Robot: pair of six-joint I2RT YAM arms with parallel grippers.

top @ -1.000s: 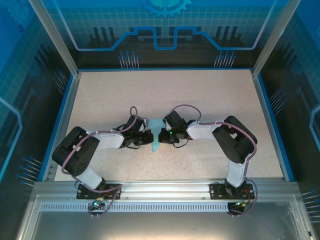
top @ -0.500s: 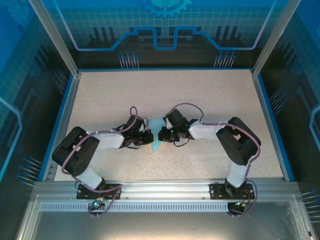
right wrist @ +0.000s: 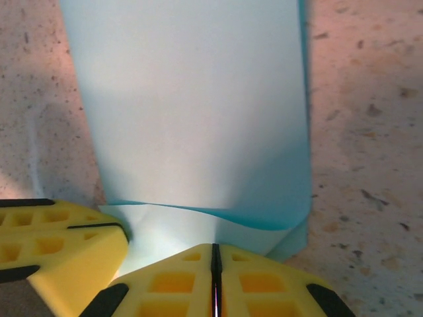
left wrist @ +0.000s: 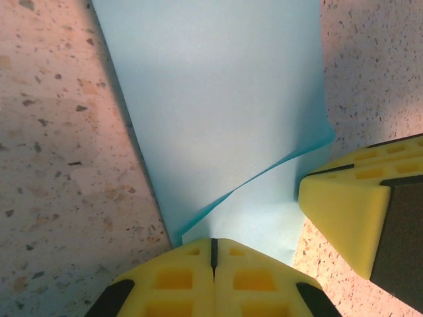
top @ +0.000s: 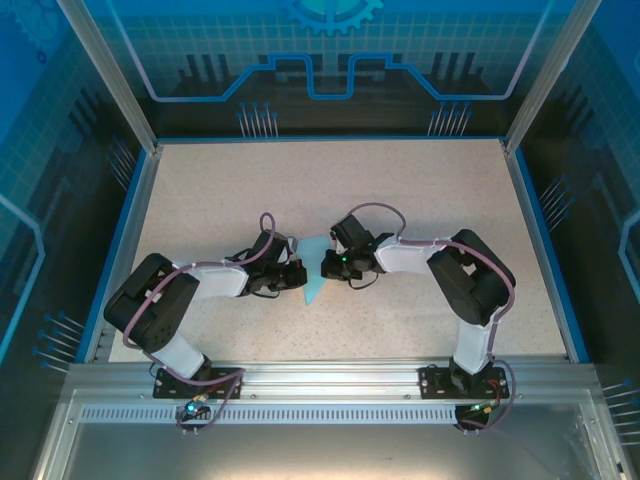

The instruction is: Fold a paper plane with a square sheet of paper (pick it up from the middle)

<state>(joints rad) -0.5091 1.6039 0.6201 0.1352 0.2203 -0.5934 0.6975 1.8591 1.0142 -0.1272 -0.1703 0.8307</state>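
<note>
Left pincer at nine o'clock, right pincer at three, each shut and pressing on a thin light blue paper sheet, probably flimsy.

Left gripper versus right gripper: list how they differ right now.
The left gripper reaches the square sheet of paper from the left side, the right gripper from the right. In the top view the right gripper sits slightly farther from the bases than the left gripper and carries a green light. Shared: yellow fingers, jaws shut, tips pressing on the sheet.
</note>
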